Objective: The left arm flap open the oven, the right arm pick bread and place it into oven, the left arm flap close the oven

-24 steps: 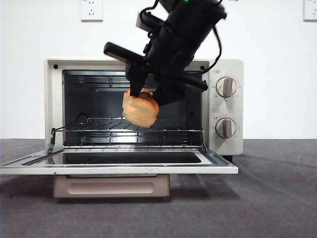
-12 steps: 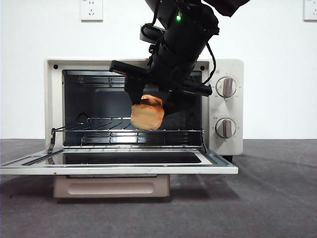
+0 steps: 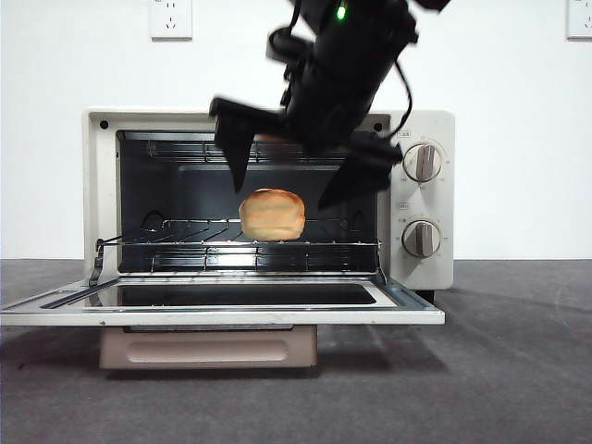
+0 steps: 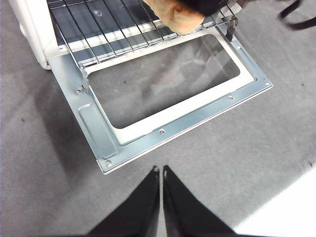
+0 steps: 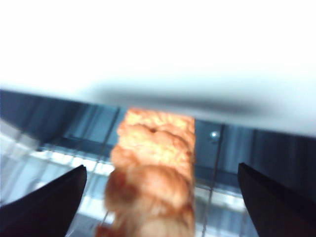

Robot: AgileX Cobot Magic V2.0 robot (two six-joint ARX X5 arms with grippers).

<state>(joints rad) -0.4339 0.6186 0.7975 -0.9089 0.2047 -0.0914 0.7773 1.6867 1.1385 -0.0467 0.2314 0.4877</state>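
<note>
The cream-white oven (image 3: 100, 185) stands with its door (image 3: 222, 314) folded down flat. On the wire rack (image 3: 185, 242) inside lies the golden bread (image 3: 272, 214), free of any jaw. My right gripper (image 3: 280, 190) hangs open just above it at the oven mouth, one jaw to each side. In the right wrist view the bread (image 5: 150, 148) sits between the wide-spread jaws of that gripper (image 5: 161, 169). My left gripper (image 4: 161, 171) is shut and holds nothing. It hovers over the grey surface in front of the door (image 4: 197, 108). The bread (image 4: 180, 17) shows partly under the right arm.
Two round knobs (image 3: 423, 162) (image 3: 421, 238) sit on the oven's right panel. The lowered door sticks out toward the camera over a beige base (image 3: 208, 347). White wall sockets (image 3: 171, 17) are behind. Grey cloth covers the table (image 3: 518, 370).
The right gripper carried the bread into the oven, set it on the rack and opened. Its jaws now stand apart and slightly higher than the loaf.
</note>
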